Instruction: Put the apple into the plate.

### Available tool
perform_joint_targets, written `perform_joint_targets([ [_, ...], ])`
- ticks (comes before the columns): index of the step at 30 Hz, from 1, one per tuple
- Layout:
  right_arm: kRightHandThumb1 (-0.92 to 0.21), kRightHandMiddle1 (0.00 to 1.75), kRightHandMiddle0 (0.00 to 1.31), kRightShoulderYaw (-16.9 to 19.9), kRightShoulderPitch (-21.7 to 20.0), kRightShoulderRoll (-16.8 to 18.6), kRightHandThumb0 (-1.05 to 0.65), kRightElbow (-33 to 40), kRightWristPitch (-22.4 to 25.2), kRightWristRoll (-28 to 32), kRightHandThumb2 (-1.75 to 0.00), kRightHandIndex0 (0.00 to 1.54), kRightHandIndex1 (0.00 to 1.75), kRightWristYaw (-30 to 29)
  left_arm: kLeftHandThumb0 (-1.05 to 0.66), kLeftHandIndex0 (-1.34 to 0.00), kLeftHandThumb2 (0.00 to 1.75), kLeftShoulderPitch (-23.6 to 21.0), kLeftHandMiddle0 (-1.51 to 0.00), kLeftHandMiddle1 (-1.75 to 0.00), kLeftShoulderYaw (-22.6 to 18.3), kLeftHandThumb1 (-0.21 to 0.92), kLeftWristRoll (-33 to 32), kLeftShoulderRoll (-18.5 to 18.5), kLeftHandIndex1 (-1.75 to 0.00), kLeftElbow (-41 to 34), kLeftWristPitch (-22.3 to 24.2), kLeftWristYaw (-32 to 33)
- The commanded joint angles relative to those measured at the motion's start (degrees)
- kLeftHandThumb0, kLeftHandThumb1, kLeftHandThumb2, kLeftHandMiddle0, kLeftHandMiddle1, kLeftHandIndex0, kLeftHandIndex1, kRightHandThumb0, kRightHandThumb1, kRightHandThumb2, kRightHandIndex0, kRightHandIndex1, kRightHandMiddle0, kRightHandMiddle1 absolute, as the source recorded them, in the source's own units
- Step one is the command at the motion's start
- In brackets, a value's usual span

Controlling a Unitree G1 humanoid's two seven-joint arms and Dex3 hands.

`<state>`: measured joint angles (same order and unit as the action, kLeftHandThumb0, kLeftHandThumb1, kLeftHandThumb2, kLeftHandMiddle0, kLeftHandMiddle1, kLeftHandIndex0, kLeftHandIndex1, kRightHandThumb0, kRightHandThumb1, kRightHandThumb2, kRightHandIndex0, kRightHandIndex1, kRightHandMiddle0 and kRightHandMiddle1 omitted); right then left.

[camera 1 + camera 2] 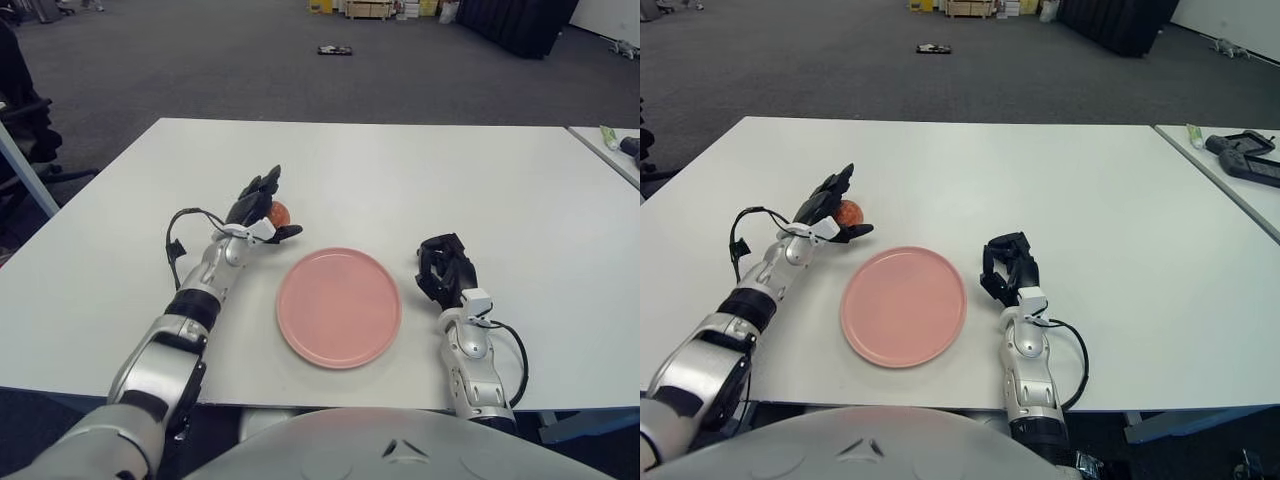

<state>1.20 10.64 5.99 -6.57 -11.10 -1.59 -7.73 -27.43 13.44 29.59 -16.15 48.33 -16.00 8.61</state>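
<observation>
A small red-orange apple [279, 212] shows on the white table, up and left of the pink plate [339, 306]. My left hand [264, 208] is at the apple. Its dark fingers [258, 190] stand spread on the apple's left side and the thumb [286, 233] reaches along its near side. The fingers do not look closed on it. I cannot tell if they touch it. The plate is flat and has nothing in it. My right hand [445, 268] shows just right of the plate with its fingers curled, holding nothing.
The white table [400, 170] stretches far beyond the plate. A second table [1240, 165] at the far right carries a black device and a small tube. A cable loops by each wrist.
</observation>
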Motion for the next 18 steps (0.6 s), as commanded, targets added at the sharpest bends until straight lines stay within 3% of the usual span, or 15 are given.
perform_joint_targets([
  [1, -0.74, 1.75, 0.3, 0.5, 1.1, 0.2, -0.37, -1.3, 2.0, 0.3, -0.77, 0.54, 1.29, -0.5, -0.99, 0.0, 0.56, -2.4, 0.0, 0.0, 1.1, 0.64, 0.6, -1.1, 0.0, 3.3, 0.9, -0.6],
  [18, -0.71, 1.75, 0.32, 0.5, 2.0, 0.3, -0.38, 0.6, 2.3, 1.1, -0.81, 0.57, 1.29, 0.0, -0.97, -0.02, 0.61, -5.8, 0.0, 0.0, 3.3, 0.72, 0.3, -1.8, -0.01, 16.2, 2.4, 0.7],
])
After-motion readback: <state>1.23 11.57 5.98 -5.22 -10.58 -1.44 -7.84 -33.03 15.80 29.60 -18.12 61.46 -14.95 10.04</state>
